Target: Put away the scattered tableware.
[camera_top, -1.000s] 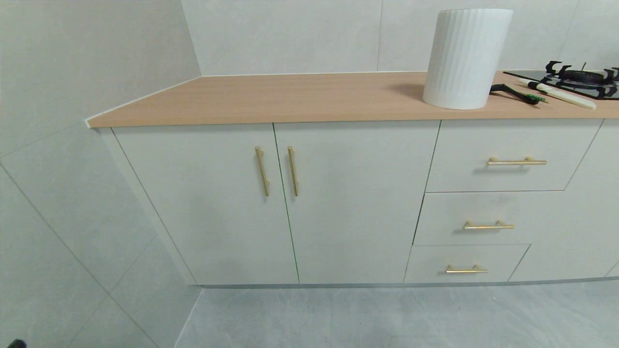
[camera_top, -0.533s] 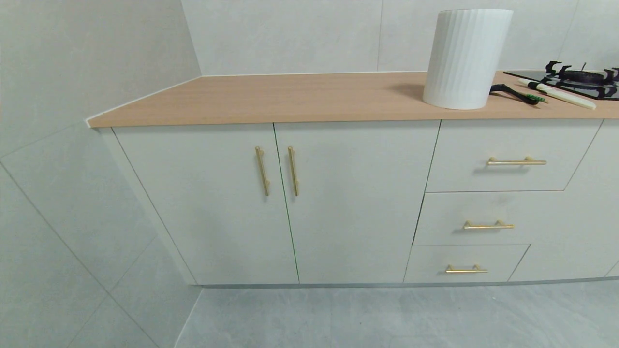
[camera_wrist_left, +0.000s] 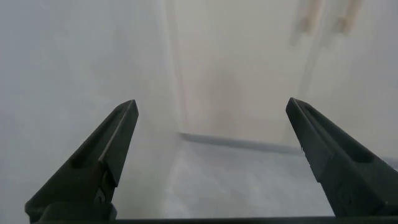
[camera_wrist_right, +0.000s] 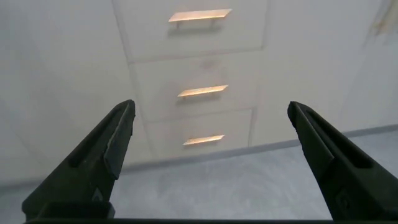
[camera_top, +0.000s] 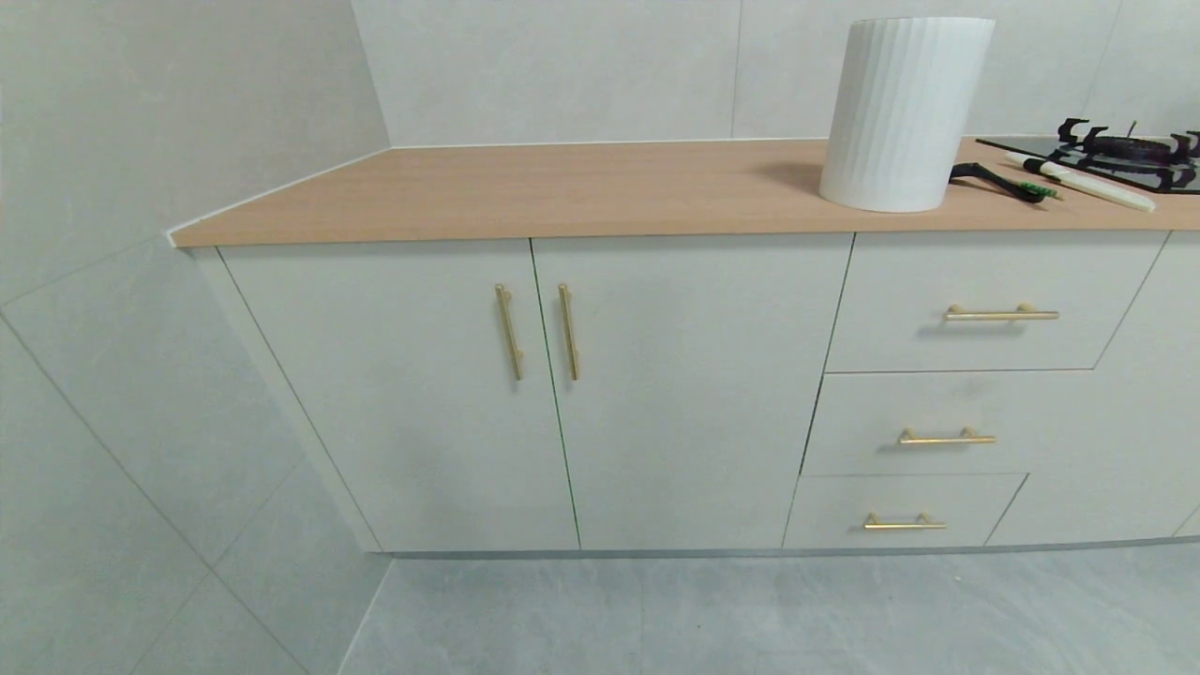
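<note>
The white holder (camera_top: 905, 112) stands upright on the counter (camera_top: 562, 192), its inside hidden. A black utensil (camera_top: 994, 178) and a white knife (camera_top: 1097, 188) lie beside it, higher than both claws. The left claw (camera_wrist_left: 211, 107) and the right claw (camera_wrist_right: 211, 106) are spread wide and empty, the right one before the drawers (camera_wrist_right: 199, 93).

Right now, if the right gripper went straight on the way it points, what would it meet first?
Probably the lower drawers: the open right gripper aims at them above the floor, with nothing between. Depth is unclear, so which drawer front is uncertain.
</note>
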Controlling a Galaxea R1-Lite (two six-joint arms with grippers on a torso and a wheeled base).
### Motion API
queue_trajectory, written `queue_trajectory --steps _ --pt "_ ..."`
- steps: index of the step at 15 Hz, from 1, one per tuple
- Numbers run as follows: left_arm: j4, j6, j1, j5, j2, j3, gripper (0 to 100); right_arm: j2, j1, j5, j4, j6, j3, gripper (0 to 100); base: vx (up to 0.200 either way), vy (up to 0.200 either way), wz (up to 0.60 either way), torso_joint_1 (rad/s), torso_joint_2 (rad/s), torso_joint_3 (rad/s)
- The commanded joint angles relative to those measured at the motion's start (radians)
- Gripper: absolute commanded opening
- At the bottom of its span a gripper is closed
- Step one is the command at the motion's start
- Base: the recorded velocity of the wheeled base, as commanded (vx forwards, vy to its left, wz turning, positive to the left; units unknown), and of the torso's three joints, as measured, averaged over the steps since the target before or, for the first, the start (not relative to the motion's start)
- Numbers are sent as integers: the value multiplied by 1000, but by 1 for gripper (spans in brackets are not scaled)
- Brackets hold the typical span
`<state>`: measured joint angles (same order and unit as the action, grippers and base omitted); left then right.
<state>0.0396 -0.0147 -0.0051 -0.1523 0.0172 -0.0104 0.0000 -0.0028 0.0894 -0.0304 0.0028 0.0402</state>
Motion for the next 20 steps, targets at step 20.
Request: queue_trajectory --steps 20 --pt "-40 9 5 149 -17 10 100 2 3 -114 30 -15 -40 100 0 -20 0 0 0 0"
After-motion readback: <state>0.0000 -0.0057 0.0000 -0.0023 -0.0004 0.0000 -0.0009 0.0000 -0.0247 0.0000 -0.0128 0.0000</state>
